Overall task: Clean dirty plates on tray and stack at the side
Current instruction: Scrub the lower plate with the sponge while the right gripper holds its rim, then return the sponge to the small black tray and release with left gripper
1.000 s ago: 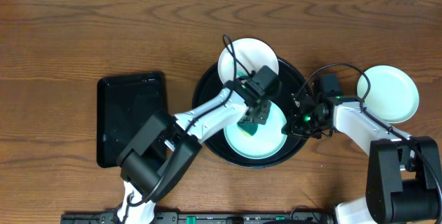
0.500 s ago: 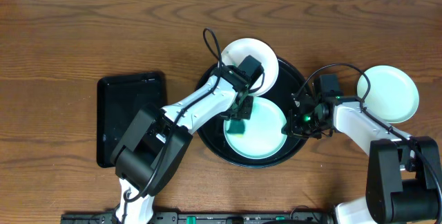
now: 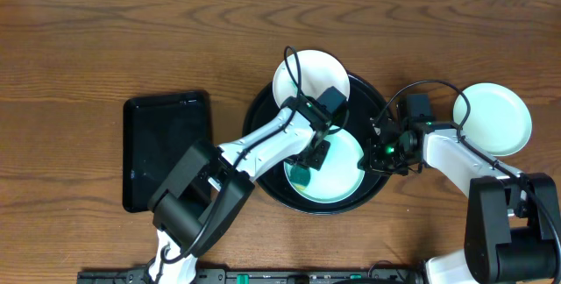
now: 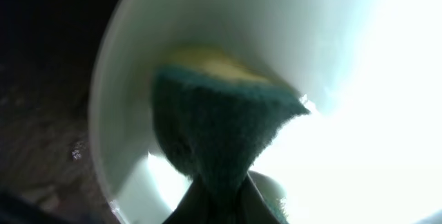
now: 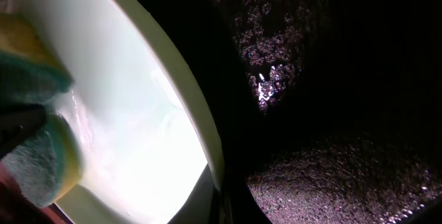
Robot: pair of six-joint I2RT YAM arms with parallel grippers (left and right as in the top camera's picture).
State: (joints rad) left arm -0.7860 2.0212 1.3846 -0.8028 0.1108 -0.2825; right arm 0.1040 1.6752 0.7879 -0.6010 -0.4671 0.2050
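A pale mint plate [image 3: 342, 179] lies in the round black tray [image 3: 259, 144]. My left gripper [image 3: 316, 150] is shut on a green and yellow sponge [image 3: 301, 175] and presses it on this plate. The left wrist view shows the sponge [image 4: 214, 120] on the plate [image 4: 331, 37], pinched by the jaws [image 4: 221, 207]. My right gripper [image 3: 373, 152] is shut on the plate's right rim [image 5: 200, 127] at the jaws [image 5: 224, 207]. A second plate [image 3: 307, 75] rests on the tray's far rim. A third plate [image 3: 495, 119] lies on the table at the right.
A rectangular black tray [image 3: 166, 148] lies on the wooden table [image 3: 105, 39] to the left of the round tray, with no sponge on it. The right wrist view shows the sponge [image 5: 31, 113] and the dark tray floor [image 5: 345, 113].
My left gripper swept the sponge to the plate's upper left, then back down toward its lower left. The right gripper has held still on the rim.
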